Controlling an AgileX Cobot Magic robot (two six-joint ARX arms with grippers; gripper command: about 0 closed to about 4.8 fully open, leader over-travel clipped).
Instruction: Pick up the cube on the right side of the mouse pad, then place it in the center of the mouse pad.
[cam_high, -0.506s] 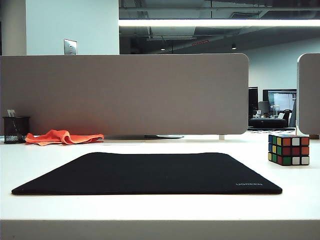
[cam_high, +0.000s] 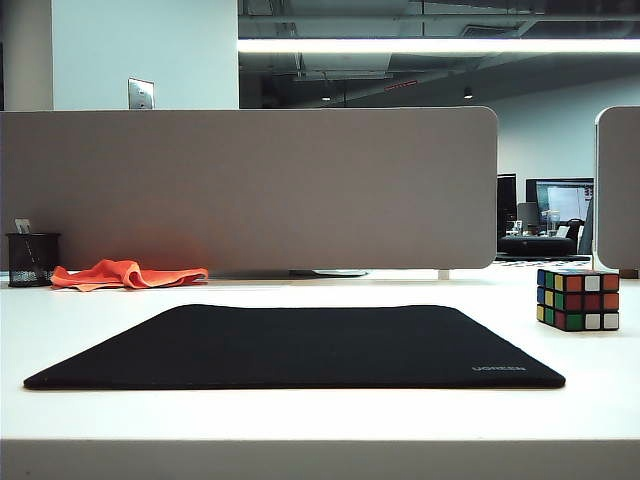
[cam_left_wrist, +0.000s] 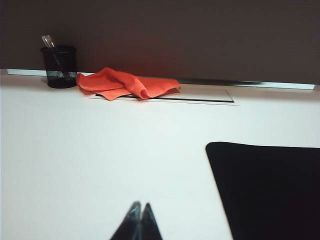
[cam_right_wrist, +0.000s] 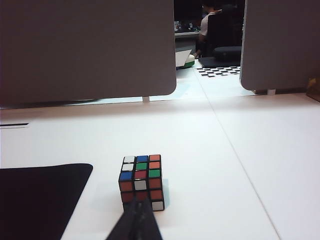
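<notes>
The cube stands on the white table just right of the mouse pad, a flat black mat with grey lettering at its near right corner. In the right wrist view the cube sits beside the mouse pad's corner. My right gripper is shut and holds nothing, its tips showing in front of the cube's lower face. My left gripper is shut and empty, over bare table beside the mouse pad's left edge. Neither gripper shows in the exterior view.
An orange cloth and a black mesh pen cup lie at the back left, also seen as the cloth and cup. A grey partition closes the back of the table.
</notes>
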